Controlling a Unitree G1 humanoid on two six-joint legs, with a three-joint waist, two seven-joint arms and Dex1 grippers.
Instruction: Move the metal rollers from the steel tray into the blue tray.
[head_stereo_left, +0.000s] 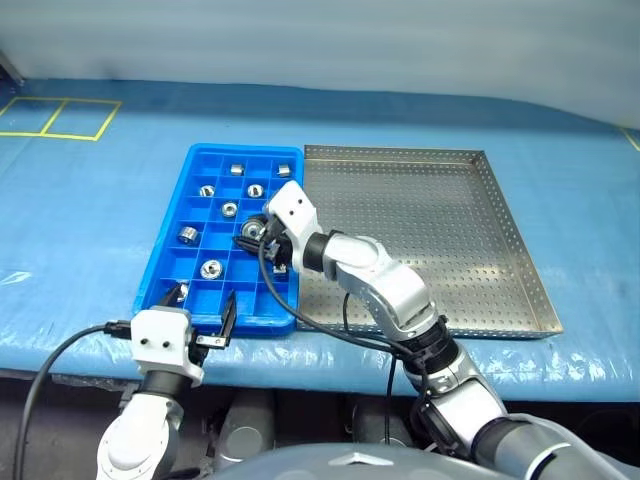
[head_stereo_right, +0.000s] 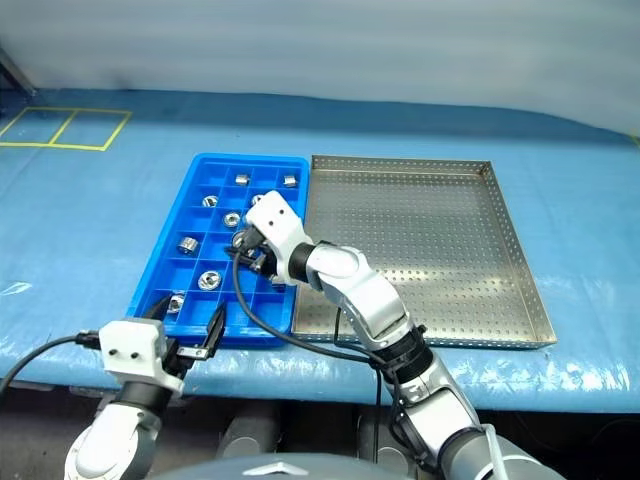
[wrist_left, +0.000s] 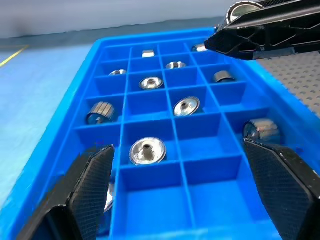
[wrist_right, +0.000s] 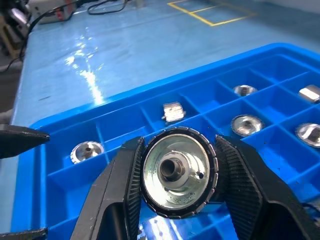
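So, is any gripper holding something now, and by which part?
The right gripper holds one metal roller, clamped by its round outer rim between the two fingers, above the blue tray. The left gripper is open and holds nothing.

Blue tray (head_stereo_left: 165, 262): bright blue, square grid. Steel tray (head_stereo_left: 520, 260): silver, dotted perforations. Metal rollers (wrist_left: 148, 151): shiny silver. Table cover (head_stereo_left: 80, 210): blue, yellow lines. Gripper fingers (wrist_right: 117, 197): black, cross-hatched pads.

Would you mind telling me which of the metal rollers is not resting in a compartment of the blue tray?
The roller clamped in the right pincer, held above the blue tray; every other roller lies inside a compartment.
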